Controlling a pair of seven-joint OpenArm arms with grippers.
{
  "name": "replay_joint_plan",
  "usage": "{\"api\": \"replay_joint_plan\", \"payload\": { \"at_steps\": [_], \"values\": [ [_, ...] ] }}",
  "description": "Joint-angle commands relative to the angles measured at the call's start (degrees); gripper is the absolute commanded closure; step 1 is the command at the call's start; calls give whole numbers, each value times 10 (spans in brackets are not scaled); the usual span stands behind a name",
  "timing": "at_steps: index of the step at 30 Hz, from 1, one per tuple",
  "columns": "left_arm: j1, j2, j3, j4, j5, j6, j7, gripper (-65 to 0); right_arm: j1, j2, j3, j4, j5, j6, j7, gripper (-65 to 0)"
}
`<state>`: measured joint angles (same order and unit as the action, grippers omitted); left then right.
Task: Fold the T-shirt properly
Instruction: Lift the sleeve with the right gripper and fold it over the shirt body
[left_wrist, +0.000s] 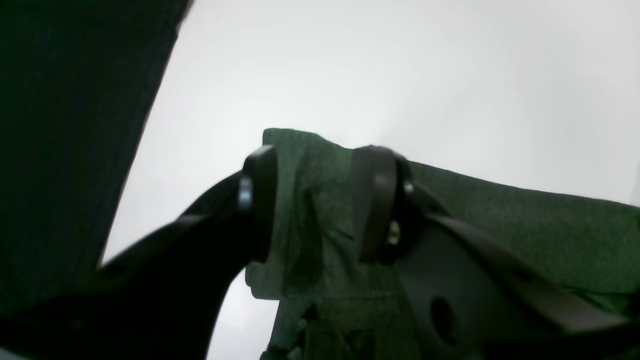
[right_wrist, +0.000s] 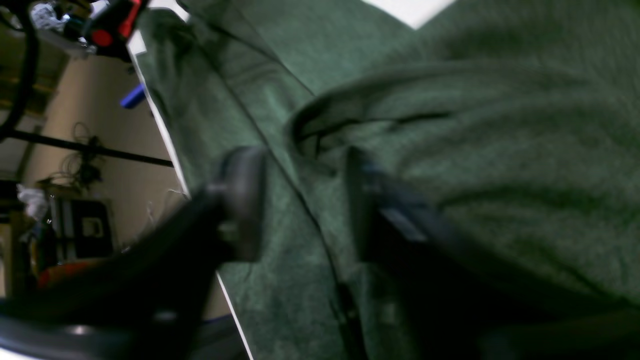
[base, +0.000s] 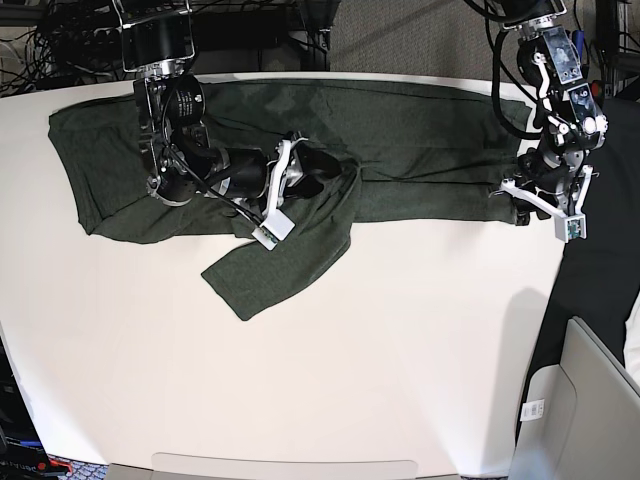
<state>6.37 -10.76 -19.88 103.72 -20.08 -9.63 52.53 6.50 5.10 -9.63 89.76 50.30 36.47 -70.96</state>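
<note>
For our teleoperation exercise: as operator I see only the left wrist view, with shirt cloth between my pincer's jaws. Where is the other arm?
Observer: The right pincer sits over the shirt's middle.
Operator: Is it gripping?
Observer: No, its jaws stand apart above the cloth.
Operator: How does the shirt lie?
Observer: Spread along the table's far side, one flap folded toward the near side.
</note>
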Motion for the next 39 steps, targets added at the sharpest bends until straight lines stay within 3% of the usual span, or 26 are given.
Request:
{"api": "replay_joint_plan", "payload": {
  "at_steps": [1, 4, 11, 15, 22, 29, 33, 39],
  "values": [
    [-5, -6, 0, 11, -2, -2, -8, -243, 12, 2, 1, 22, 20, 5, 8, -364],
    [-5, -6, 0, 11, -2, -2, -8, -243, 15, 7, 27, 44, 20, 5, 8, -447],
    [-5, 5, 0, 11, 0, -2, -7, -243, 34, 10, 166, 40, 14, 6, 23, -449],
    [-5, 5, 1, 11, -2, -2, -7, -243, 57, 37, 215, 0, -15, 5, 57, -449],
    [-5, 5, 1, 12, -2, -2, -7, -243, 109, 38, 225, -56, -89, 5, 67, -449],
    [-5, 5, 1, 12, -2, -2, -7, -243, 151, 16, 245, -128, -182, 5, 106, -449],
    [-5, 5, 1, 12, -2, -2, -7, -243, 171, 5, 246, -173, -205, 5, 113, -449],
    [-5, 5, 1, 12, -2, -2, -7, -243, 184, 4, 244, -227, -212, 5, 167, -449]
  ]
}}
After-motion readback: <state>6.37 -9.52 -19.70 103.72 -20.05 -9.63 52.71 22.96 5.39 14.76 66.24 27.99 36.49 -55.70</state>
